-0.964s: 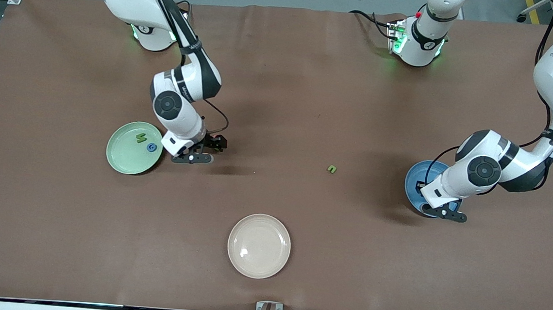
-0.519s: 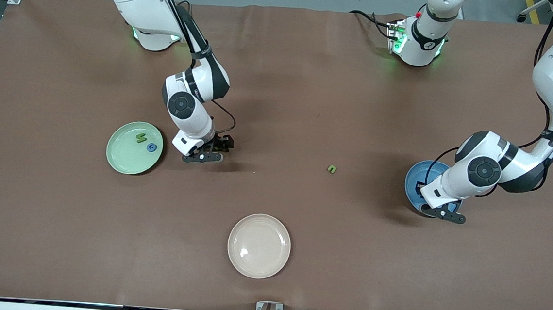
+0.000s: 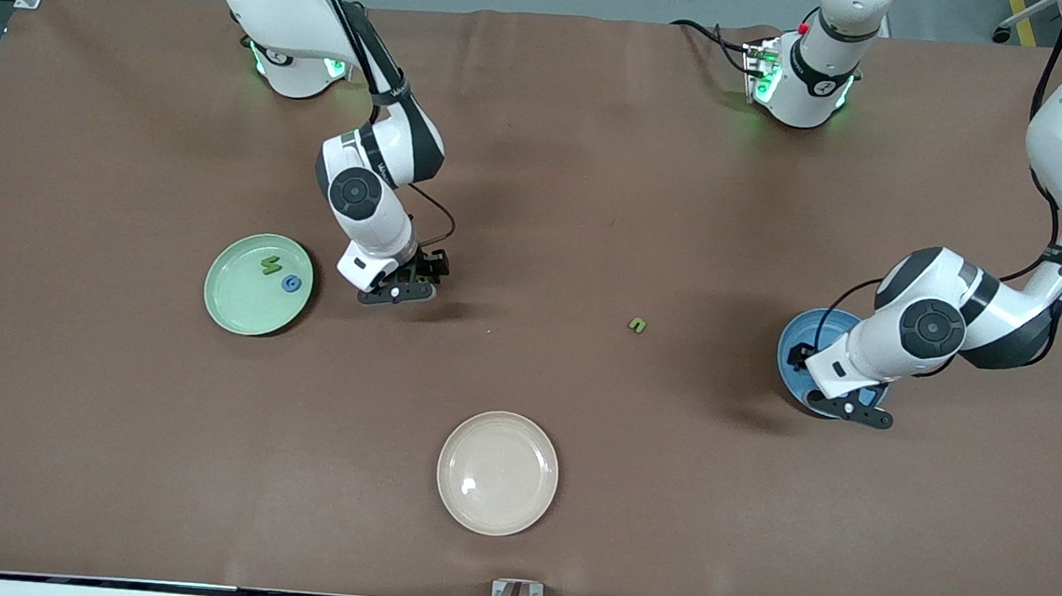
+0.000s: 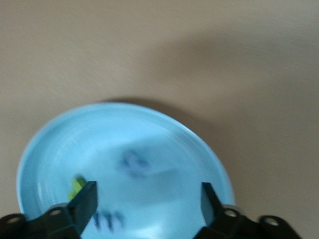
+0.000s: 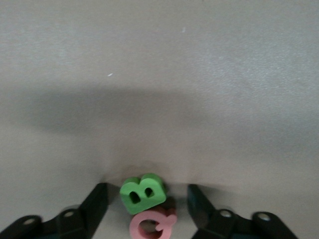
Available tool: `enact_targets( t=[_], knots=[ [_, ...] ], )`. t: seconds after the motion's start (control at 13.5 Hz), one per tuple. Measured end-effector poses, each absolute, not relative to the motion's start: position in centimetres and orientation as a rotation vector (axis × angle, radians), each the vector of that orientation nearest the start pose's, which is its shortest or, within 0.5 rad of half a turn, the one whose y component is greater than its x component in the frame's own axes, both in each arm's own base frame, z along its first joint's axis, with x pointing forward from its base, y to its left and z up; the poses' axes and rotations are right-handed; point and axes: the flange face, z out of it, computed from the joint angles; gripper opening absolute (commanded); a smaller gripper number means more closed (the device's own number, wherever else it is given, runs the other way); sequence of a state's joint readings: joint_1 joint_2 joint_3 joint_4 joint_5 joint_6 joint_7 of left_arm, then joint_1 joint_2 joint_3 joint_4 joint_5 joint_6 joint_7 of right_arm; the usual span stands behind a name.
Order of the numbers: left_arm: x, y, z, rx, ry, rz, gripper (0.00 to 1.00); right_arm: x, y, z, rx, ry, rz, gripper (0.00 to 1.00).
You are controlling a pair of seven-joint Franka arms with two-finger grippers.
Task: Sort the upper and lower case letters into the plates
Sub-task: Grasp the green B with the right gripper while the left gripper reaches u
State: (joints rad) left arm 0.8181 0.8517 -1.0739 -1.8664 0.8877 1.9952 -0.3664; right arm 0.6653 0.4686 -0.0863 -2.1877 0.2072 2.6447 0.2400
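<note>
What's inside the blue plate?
The left wrist view shows the blue plate holding a small green letter and two blurry blue letters, too smeared to read. The open left pincer covers the plate's lower edge.

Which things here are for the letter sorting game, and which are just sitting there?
For sorting: green plate, blue plate, green B, pink Q, small green letter.
Just sitting there: cream plate.
</note>
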Motion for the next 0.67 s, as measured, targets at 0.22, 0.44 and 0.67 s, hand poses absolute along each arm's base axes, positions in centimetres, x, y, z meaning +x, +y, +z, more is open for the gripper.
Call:
enact_targets(
  t=[0.22,0.44,0.67],
  knots=[
    [59.3,-11.5,28.0,-3.053,0.348,0.242,0.99,46.6,30.1,17.2,-3.075,-0.283,0.039,0.42],
    [57.2,-18.2,29.1,-3.052,0.221,0.227,0.99,46.6,30.1,17.5,-3.073,-0.291,0.036,0.03],
    [54.0,-26.2,28.3,-3.035,0.183,0.208,0.99,46.8,29.7,17.8,-3.075,-0.282,0.036,0.0]
  ],
)
